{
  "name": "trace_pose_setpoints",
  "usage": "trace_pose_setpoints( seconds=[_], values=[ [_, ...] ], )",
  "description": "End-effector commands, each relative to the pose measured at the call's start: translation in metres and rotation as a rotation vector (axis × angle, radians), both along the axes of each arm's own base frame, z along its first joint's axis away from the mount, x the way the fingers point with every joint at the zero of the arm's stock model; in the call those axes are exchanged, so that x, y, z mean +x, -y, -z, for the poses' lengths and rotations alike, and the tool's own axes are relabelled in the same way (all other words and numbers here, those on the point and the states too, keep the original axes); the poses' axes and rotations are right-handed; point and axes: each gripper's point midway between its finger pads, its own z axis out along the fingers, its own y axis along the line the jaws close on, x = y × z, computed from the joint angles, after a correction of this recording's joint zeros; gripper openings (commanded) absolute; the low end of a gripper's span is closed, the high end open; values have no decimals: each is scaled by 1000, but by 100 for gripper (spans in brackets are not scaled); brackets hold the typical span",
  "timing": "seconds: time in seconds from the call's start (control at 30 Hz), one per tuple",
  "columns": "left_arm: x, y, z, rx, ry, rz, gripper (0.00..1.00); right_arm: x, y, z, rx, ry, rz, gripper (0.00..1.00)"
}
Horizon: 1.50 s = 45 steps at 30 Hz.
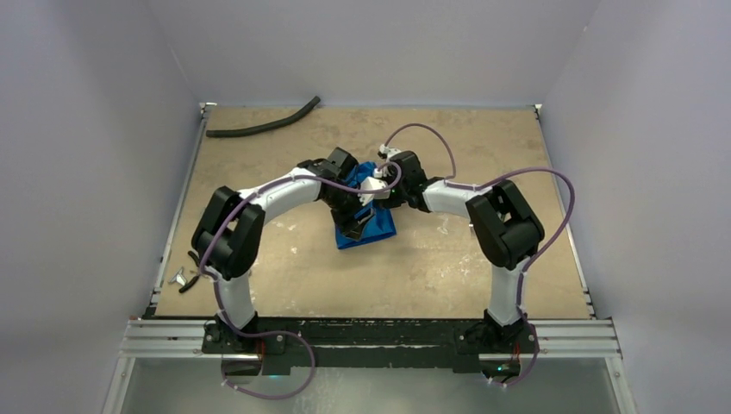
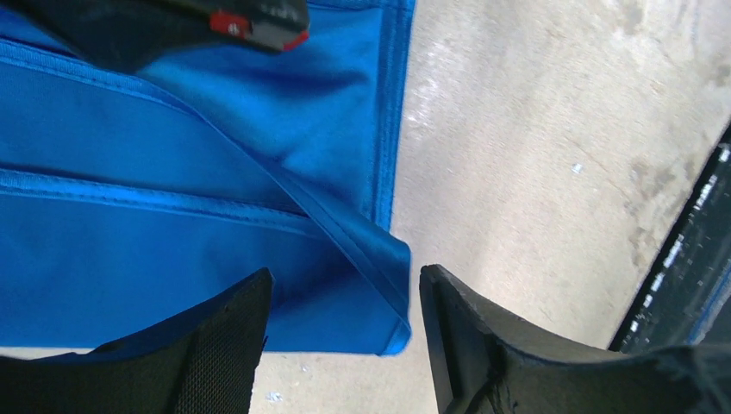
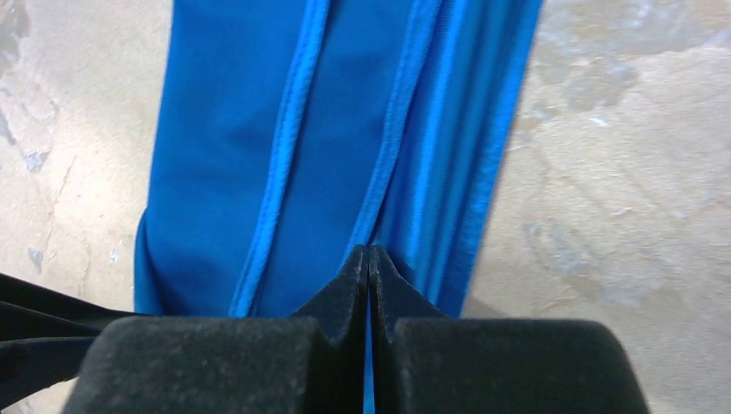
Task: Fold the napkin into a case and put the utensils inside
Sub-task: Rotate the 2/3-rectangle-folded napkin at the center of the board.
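Observation:
The shiny blue napkin (image 1: 371, 228) lies folded into a narrow oblong in the middle of the table, with both grippers over it. In the left wrist view my left gripper (image 2: 345, 280) is open. Its black fingertips (image 2: 246, 302) straddle the near corner of the napkin (image 2: 172, 172) without touching it. In the right wrist view my right gripper (image 3: 368, 252) is shut on the napkin (image 3: 328, 129), a blue sliver showing between its jaws, and the hems run away from its tip. The utensils are out of view.
A long black hose (image 1: 263, 123) lies at the table's far left. Small tools (image 1: 183, 278) sit at the left edge. A black part with red marks (image 2: 259, 19) hangs over the cloth in the left wrist view. Bare tan tabletop (image 2: 534, 172) lies right of the napkin.

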Motion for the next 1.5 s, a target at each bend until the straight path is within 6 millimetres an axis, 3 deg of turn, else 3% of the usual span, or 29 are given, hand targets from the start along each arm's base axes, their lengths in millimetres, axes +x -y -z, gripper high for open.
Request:
trace_pose_setpoints(
  seconds=[0.0, 0.13, 0.33, 0.5, 0.57, 0.67, 0.73, 0.87, 1.07, 1.17, 1.3, 1.47],
  values=[
    [17, 15, 10, -9, 67, -20, 59, 17, 6, -20, 55, 67, 25, 0],
    [14, 13, 30, 77, 150, 54, 46, 6, 19, -17, 63, 55, 77, 0],
    [-11, -10, 54, 216, 184, 224, 21, -7, 20, -45, 121, 81, 65, 0],
    [-25, -28, 61, 277, 175, 279, 15, 29, -3, -76, 128, 153, 7, 0],
    [-28, -32, 64, 284, 173, 275, 13, 55, -18, -93, 156, 206, -4, 0],
    [-28, -30, 65, 273, 172, 262, 6, 79, -36, -86, 170, 203, -21, 0],
    [-30, -28, 67, 264, 170, 261, 0, 89, -46, -69, 172, 177, -35, 0],
    [-30, -37, 66, 293, 193, 310, 0, 98, -49, -45, 147, 135, -12, 0],
    [-40, -72, 65, 407, 229, 484, 0, 100, 0, -15, 88, 124, 163, 0],
    [-42, -85, 63, 453, 243, 560, 0, 92, 27, -13, 85, 122, 241, 0],
    [-32, -95, 59, 506, 306, 624, 0, 66, 51, -13, 69, 126, 302, 0],
    [-22, -92, 51, 515, 373, 687, 0, 22, 82, -10, 74, 120, 393, 0]
  ],
)
